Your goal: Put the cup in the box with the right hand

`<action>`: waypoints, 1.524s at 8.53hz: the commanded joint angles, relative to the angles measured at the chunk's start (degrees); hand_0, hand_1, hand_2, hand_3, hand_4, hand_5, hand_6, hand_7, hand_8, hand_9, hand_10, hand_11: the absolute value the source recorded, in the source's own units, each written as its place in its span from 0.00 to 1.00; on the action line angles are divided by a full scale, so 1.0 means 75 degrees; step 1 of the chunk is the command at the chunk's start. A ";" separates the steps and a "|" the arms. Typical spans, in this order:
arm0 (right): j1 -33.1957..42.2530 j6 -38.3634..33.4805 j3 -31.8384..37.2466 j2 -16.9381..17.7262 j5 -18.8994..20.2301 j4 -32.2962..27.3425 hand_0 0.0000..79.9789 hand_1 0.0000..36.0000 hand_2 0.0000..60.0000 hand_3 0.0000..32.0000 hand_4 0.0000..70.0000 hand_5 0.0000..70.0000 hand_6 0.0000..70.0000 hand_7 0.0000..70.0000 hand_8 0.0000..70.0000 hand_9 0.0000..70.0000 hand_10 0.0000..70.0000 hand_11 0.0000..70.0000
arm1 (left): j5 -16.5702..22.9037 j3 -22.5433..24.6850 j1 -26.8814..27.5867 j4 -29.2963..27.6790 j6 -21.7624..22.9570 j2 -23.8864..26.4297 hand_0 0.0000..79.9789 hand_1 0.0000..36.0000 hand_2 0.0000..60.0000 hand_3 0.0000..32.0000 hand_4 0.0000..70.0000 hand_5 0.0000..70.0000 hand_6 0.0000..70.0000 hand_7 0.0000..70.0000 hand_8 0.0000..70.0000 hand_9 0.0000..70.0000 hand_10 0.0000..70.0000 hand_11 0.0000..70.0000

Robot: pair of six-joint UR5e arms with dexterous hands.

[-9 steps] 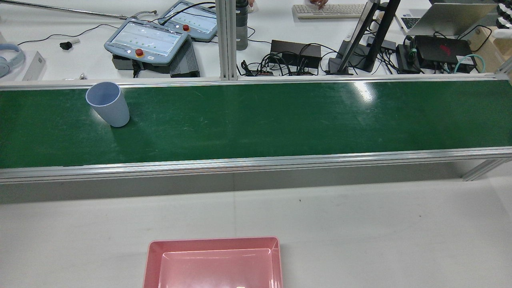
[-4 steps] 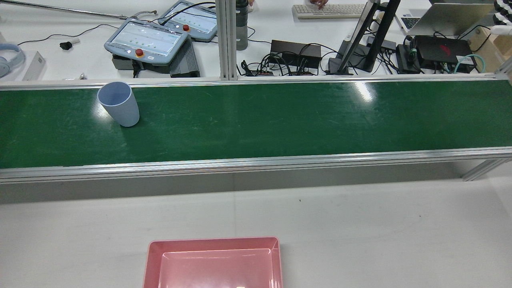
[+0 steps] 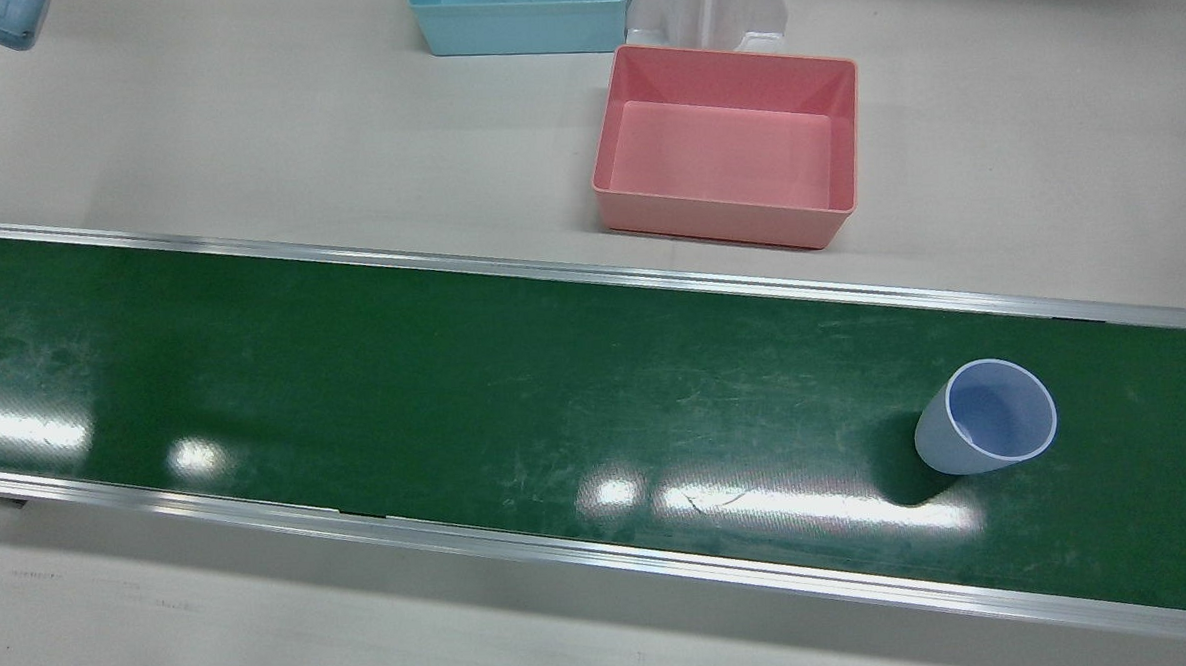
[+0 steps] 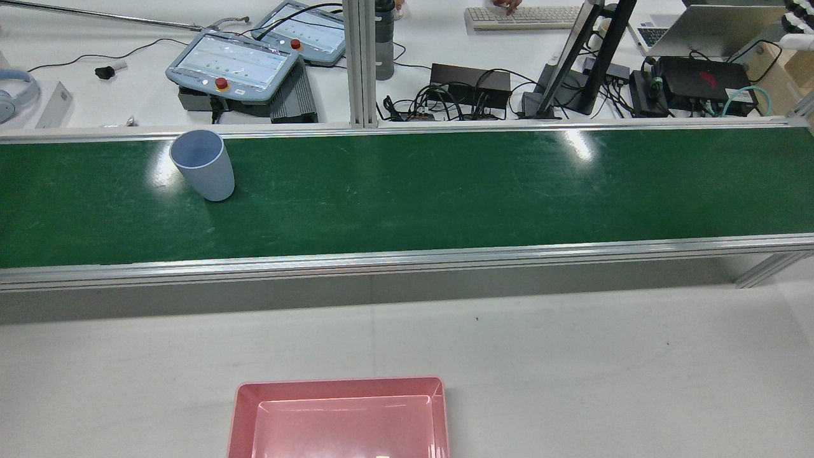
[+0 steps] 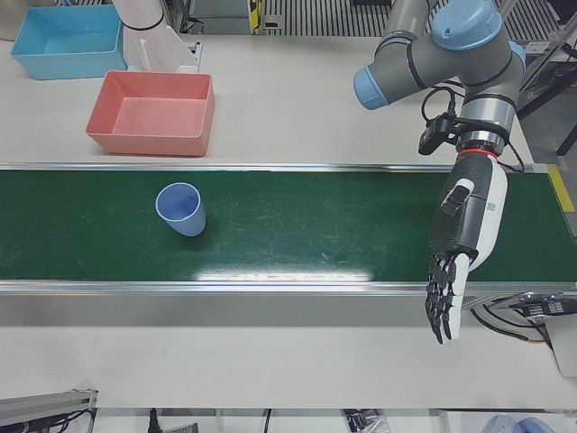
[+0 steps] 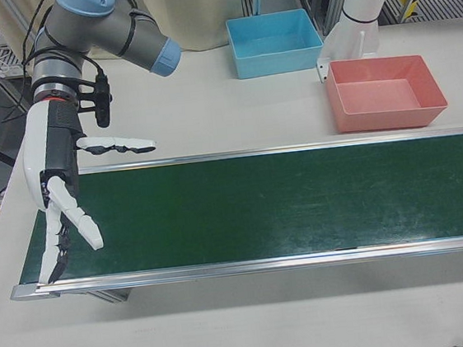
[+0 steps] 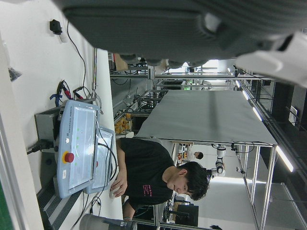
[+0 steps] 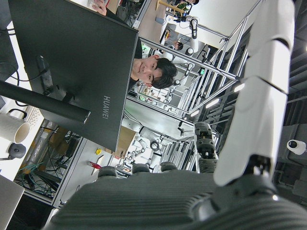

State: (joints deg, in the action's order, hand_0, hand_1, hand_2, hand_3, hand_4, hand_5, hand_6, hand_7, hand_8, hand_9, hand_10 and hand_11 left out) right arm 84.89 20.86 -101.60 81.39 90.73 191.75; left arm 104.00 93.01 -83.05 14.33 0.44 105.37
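Note:
A pale blue cup (image 3: 987, 418) stands upright on the green conveyor belt (image 3: 456, 399). It also shows in the rear view (image 4: 203, 164) and the left-front view (image 5: 182, 209). The empty pink box (image 3: 718, 222) sits on the white table beside the belt, also in the rear view (image 4: 340, 383) and the right-front view (image 6: 387, 118). My right hand (image 6: 59, 187) is open with its fingers spread, above the far end of the belt, a long way from the cup. My left hand (image 5: 460, 248) is open, points nearly level over the other end of the belt, and holds nothing.
A light blue box (image 3: 520, 38) stands behind the pink box next to a white pedestal (image 3: 709, 8). Aluminium rails edge the belt (image 4: 407, 257). Beyond the belt are teach pendants (image 4: 232, 63), cables and a monitor stand.
The cup has travelled along the belt, to the right in the rear view. No hand has touched it.

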 commanded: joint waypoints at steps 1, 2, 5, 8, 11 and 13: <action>-0.0080 0.0019 -0.0024 -0.0023 -0.0016 0.0039 0.65 0.64 0.10 0.00 0.00 0.08 0.00 0.00 0.00 0.00 0.00 0.00 | -0.0003 -0.0003 0.0000 0.0000 0.0000 0.0002 0.00 0.00 0.00 0.00 0.00 0.00 0.00 0.00 0.00 0.00 0.00 0.00; -0.0127 0.0019 0.0000 0.0023 -0.0004 0.0028 0.65 0.64 0.10 0.00 0.00 0.08 0.00 0.00 0.00 0.00 0.00 0.00 | 0.0009 -0.0003 0.0000 0.0000 0.0000 0.0002 0.00 0.00 0.00 0.00 0.00 0.00 0.00 0.00 0.00 0.00 0.00 0.00; 0.0061 0.0019 -0.0852 0.0035 0.0043 0.0133 0.65 0.64 0.09 0.00 0.00 0.08 0.00 0.00 0.00 0.00 0.00 0.00 | -0.0003 -0.0003 0.0000 -0.0012 0.0000 -0.0010 0.00 0.00 0.00 0.00 0.00 0.00 0.00 0.00 0.00 0.00 0.00 0.00; -0.1003 0.0031 -0.0469 0.0070 -0.0039 -0.0345 0.65 0.65 0.08 0.00 0.00 0.08 0.00 0.00 0.00 0.00 0.00 0.00 | -0.0003 -0.0003 0.0000 -0.0012 0.0000 0.0002 0.00 0.00 0.00 0.00 0.00 0.00 0.00 0.00 0.00 0.00 0.00 0.00; -0.1158 -0.0531 -0.0422 0.0257 -0.0625 -0.0394 0.65 0.66 0.10 0.00 0.00 0.08 0.00 0.00 0.00 0.00 0.00 0.00 | -0.0003 0.0009 0.0000 0.0000 0.0000 0.0002 0.00 0.00 0.00 0.00 0.00 0.00 0.00 0.00 0.00 0.00 0.00 0.00; -0.1251 0.0435 0.0311 0.0456 -0.0859 -0.1371 0.65 0.65 0.09 0.00 0.00 0.08 0.00 0.00 0.00 0.00 0.00 0.00 | -0.0003 -0.0003 0.0000 0.0000 0.0000 0.0002 0.00 0.00 0.00 0.00 0.00 0.00 0.00 0.00 0.00 0.00 0.00 0.00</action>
State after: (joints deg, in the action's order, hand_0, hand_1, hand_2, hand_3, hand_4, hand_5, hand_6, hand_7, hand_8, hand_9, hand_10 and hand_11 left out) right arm 76.38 18.21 -104.45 83.27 86.08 188.37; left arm 103.98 93.06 -83.06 14.40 0.44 105.38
